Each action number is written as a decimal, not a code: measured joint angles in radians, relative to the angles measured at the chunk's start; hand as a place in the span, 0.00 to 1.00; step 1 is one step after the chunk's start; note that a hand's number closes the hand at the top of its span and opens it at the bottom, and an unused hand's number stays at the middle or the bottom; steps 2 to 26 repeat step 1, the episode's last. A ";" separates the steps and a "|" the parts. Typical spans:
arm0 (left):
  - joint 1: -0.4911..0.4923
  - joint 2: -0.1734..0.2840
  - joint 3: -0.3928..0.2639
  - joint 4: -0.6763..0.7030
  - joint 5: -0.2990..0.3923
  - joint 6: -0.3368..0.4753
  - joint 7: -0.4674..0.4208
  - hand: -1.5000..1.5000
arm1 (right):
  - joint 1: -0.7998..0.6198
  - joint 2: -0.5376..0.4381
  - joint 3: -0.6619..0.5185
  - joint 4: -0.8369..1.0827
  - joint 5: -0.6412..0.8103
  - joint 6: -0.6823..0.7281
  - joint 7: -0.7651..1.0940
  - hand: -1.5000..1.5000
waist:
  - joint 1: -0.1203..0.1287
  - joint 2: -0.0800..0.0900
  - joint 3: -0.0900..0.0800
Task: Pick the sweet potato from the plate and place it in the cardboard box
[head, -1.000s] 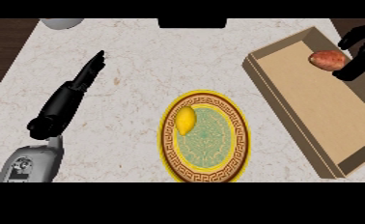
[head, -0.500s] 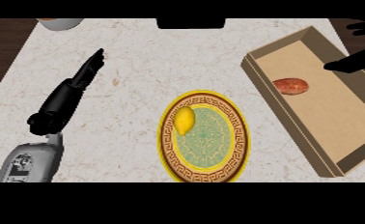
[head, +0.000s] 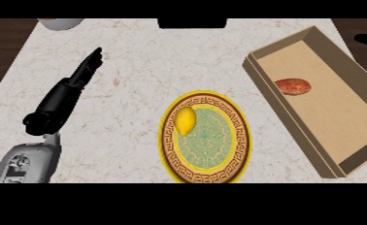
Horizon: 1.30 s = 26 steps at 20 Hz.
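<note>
As no writing shows, sweet potato (head: pixel 292 86) lying in the box (head: pixel 337 161), at three o'clock, well apart from my left hand (head: pixel 80 76), fingers straight, lemon (head: pixel 186 120) on plate (head: pixel 206 173).

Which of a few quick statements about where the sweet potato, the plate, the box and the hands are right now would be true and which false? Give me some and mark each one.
1. The sweet potato lies inside the cardboard box. True.
2. The plate holds nothing. False: a yellow fruit lies on its left part.
3. The left hand is curled round the sweet potato. False: it rests open on the counter, fingers straight, far left of the box.
4. The cardboard box sits to the right of the plate. True.
5. The right hand is inside the box. False: only a dark tip of it shows at the view's right edge, beyond the box.
</note>
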 measured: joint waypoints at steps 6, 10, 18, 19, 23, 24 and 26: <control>-0.005 0.001 0.002 0.003 0.002 -0.004 0.002 0.50 | 0.008 -0.017 -0.022 0.015 -0.021 0.001 -0.016 0.00 | 0.001 0.001 0.000; -0.005 0.001 0.002 0.003 0.002 -0.004 0.002 0.50 | 0.008 -0.017 -0.022 0.015 -0.021 0.001 -0.016 0.00 | 0.001 0.001 0.000; -0.005 0.001 0.002 0.003 0.002 -0.004 0.002 0.50 | 0.008 -0.017 -0.022 0.015 -0.021 0.001 -0.016 0.00 | 0.001 0.001 0.000; -0.005 0.001 0.002 0.003 0.002 -0.004 0.002 0.50 | 0.008 -0.017 -0.022 0.015 -0.021 0.001 -0.016 0.00 | 0.001 0.001 0.000; -0.005 0.001 0.002 0.003 0.002 -0.004 0.002 0.50 | 0.008 -0.017 -0.022 0.015 -0.021 0.001 -0.016 0.00 | 0.001 0.001 0.000; -0.005 0.001 0.002 0.003 0.002 -0.004 0.002 0.50 | 0.008 -0.017 -0.022 0.015 -0.021 0.001 -0.016 0.00 | 0.001 0.001 0.000; -0.005 0.001 0.002 0.003 0.002 -0.004 0.002 0.50 | 0.008 -0.017 -0.022 0.015 -0.021 0.001 -0.016 0.00 | 0.001 0.001 0.000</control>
